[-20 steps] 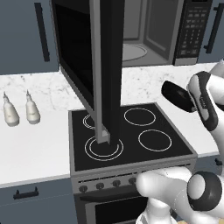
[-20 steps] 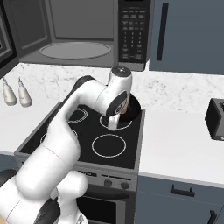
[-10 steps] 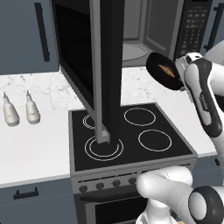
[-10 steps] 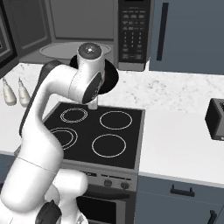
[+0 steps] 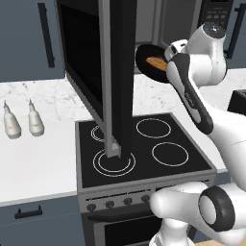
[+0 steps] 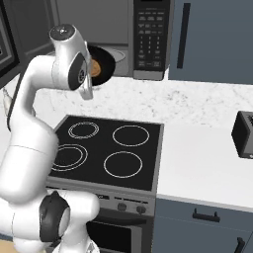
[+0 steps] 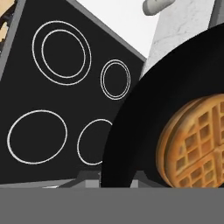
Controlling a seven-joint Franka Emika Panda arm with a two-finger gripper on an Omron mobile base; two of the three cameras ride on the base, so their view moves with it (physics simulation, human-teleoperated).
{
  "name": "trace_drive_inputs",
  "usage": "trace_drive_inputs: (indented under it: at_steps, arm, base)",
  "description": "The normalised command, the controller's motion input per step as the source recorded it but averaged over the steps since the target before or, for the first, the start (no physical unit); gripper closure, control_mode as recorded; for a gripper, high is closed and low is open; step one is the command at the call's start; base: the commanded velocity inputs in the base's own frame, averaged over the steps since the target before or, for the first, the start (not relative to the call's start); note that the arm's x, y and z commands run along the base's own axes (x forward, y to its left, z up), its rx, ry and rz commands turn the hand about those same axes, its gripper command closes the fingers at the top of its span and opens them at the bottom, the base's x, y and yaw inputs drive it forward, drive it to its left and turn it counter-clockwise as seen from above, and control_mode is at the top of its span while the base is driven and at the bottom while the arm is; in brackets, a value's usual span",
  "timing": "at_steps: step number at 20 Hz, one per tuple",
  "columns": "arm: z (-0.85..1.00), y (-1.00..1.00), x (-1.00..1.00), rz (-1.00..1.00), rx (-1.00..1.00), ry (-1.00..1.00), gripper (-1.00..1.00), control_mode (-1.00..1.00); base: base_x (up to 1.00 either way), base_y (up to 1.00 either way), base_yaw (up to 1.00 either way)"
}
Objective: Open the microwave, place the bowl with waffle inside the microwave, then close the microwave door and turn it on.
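Note:
The microwave (image 5: 161, 21) hangs above the counter, its keypad (image 6: 150, 34) at the right. The microwave door (image 5: 115, 72) stands swung wide open toward me, edge-on over the stove. My gripper (image 5: 166, 65) is shut on the rim of the bowl with waffle (image 5: 153, 62), a black bowl held tilted in the air just in front of the open cavity (image 6: 94, 20). From the right the bowl (image 6: 102, 64) shows partly behind my forearm. In the hand view the bowl (image 7: 140, 131) and its orange-brown waffle (image 7: 197, 144) sit close above my gripper (image 7: 114, 180).
The black four-ring stove (image 5: 139, 149) lies below the bowl, with oven knobs along its front. Two small bottles (image 5: 21, 122) stand on the marble counter at the left. A dark toaster (image 6: 243, 134) sits on the counter to the right.
My arm has lifted the bowl from low over the stove's right side up and toward the open microwave cavity. The door has not moved.

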Motion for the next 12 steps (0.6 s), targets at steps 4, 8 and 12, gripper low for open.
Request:
trace_drive_inputs:
  at_steps: [4,8,12]
  arm:
    - [0.49,0.3,0.83,0.0,-0.02,0.0,1.0,-1.0]
    - [0.49,0.41,0.76,0.0,-0.01,0.03,1.0,-1.0]
    - [0.02,0.52,1.0,0.0,-0.03,0.1,1.0,-1.0]
  base:
    - [0.0,0.0,0.0]
    - [0.0,0.0,0.0]
    - [0.0,0.0,0.0]
